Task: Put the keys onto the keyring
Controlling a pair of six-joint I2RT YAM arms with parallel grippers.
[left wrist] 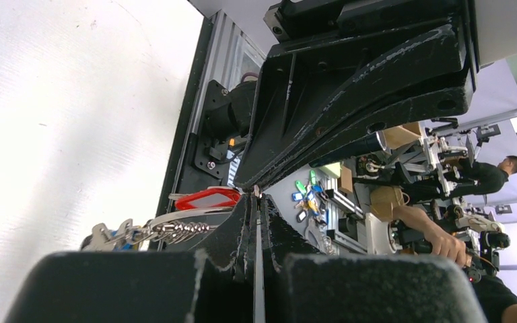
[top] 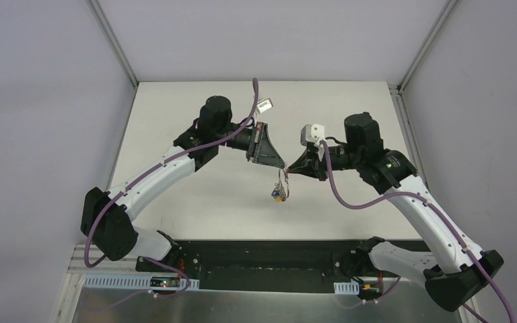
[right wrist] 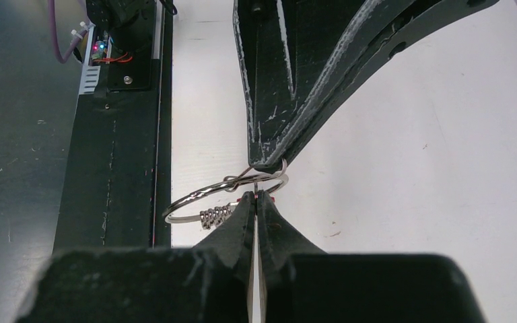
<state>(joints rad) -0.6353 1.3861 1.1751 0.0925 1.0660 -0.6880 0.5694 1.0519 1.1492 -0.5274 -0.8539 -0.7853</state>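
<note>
From above, we see the left gripper (top: 283,165) and the right gripper (top: 291,168) meeting tip to tip in the air over the middle of the white table (top: 195,202). Both sets of fingers are pressed together. The keyring (top: 280,188) hangs just below where they meet, and its bunch with blue and yellow tags dangles clear of the surface. Pale walls (top: 47,101) close in the table on three sides, and a black base strip (top: 262,259) runs along the near edge.

In the left wrist view, the left gripper (left wrist: 256,202) is clenched with no gap showing. The thin wire of the keyring (left wrist: 188,215) runs into its fingertips. The right gripper (left wrist: 252,187) comes down from above and touches the same spot. A red tag (left wrist: 205,199) lies just beside both tips, and the bunch of keys (left wrist: 108,235) hangs off the ring's far end. Behind them we see a busy workroom with a person (left wrist: 491,175) at a bench.

In the right wrist view, the right gripper (right wrist: 257,196) is clamped shut. Slivers of red peek out on either side of its tips, so we take it to be pinching the red-tagged key. The left gripper (right wrist: 269,163) pinches the keyring (right wrist: 188,200) right above it. The ring is held roughly level over the middle of the table. We cannot make out the black-tagged key in any view.
</note>
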